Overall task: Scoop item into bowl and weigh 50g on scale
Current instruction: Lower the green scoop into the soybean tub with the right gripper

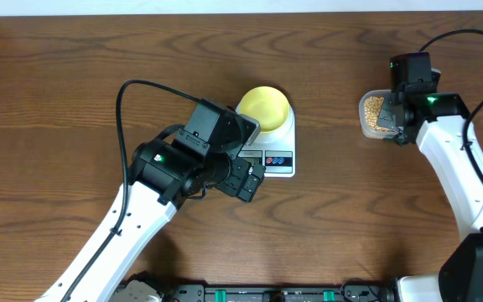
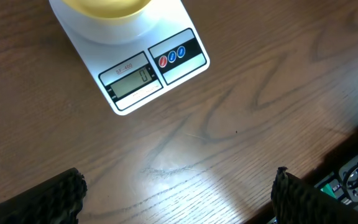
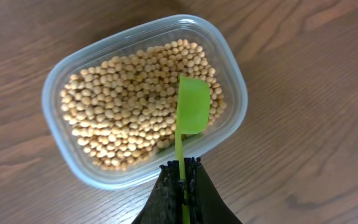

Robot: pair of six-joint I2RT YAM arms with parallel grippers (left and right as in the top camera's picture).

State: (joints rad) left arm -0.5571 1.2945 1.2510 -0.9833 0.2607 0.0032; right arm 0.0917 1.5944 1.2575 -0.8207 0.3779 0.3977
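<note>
Far right, the right gripper [image 3: 182, 180] pinches a green scoop [image 3: 193, 112] over the beans [image 3: 123, 106] in their tub [image 3: 235, 81]. At centre, the left gripper [image 2: 176, 198] has its jaws spread wide beside the scale [image 2: 135, 81], which carries the bowl [image 1: 265, 106].

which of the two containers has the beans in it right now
The clear plastic tub on the right, filled with tan beans, with the green scoop held over it. The yellow bowl on the scale shows no beans.
</note>
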